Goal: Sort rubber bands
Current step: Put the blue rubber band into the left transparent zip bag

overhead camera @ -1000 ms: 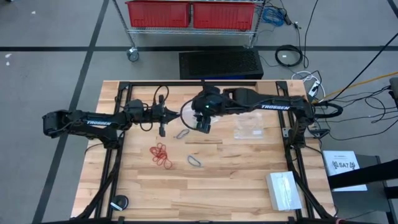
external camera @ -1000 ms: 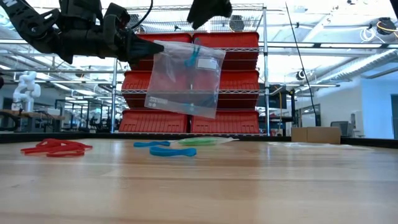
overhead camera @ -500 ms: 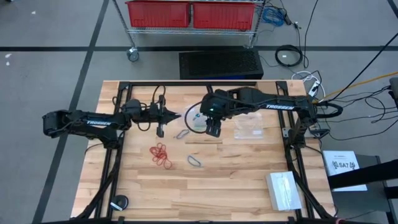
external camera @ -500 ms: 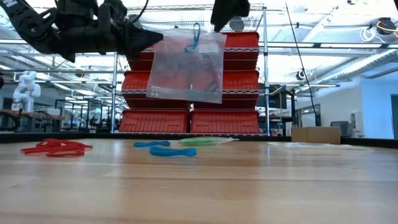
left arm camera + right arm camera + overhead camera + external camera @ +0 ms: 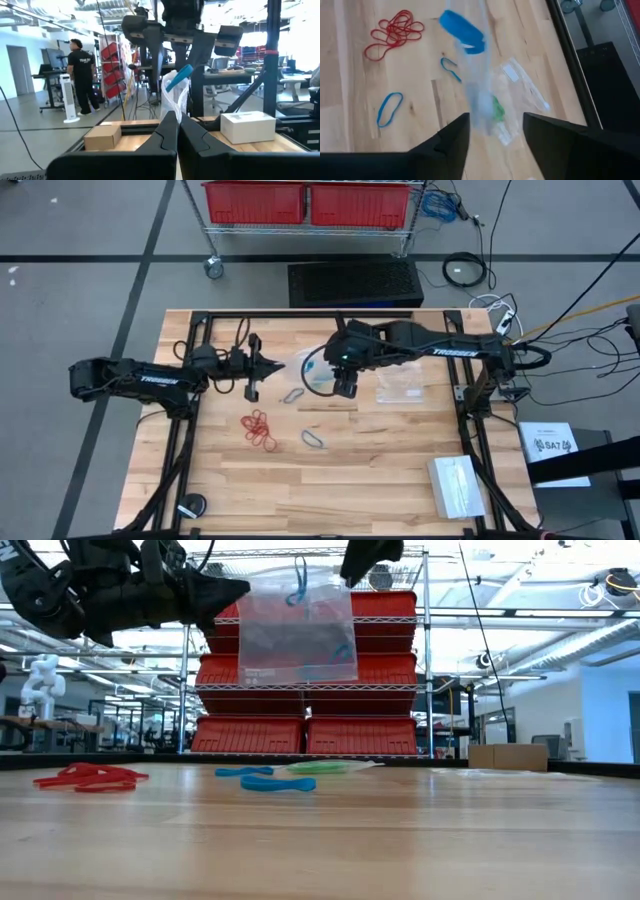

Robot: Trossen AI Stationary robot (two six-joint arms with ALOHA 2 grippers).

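Observation:
My left gripper (image 5: 277, 364) is shut on a clear plastic bag (image 5: 295, 635) that hangs high above the table. A blue rubber band (image 5: 298, 580) sticks out of the bag's top; it also shows in the left wrist view (image 5: 180, 75) and the right wrist view (image 5: 462, 32). My right gripper (image 5: 495, 135) is open above the bag's right end (image 5: 345, 385) and touches nothing. Red rubber bands (image 5: 258, 428) lie in a cluster on the table. Two more blue bands (image 5: 390, 107) (image 5: 451, 67) and a green one (image 5: 320, 767) lie flat near the table's middle. My left gripper pinches the bag's upper left edge (image 5: 172, 100) between its two shut fingers. The fingers lie level and come from the table's left side. The bag hangs below them, clear of the table, with its top edge about level.
A second clear bag (image 5: 400, 385) lies flat on the table right of the middle. A white box (image 5: 457, 485) sits at the near right corner and a small black round thing (image 5: 190, 506) at the near left. Black frame rails (image 5: 180, 440) run along both sides.
My left gripper has drawn back a little toward the table's left edge, still shut on the bag. The bag has swung from tilted to level and risen. My right gripper has moved toward the table's right edge. The blue band now stands higher out of the bag's top.

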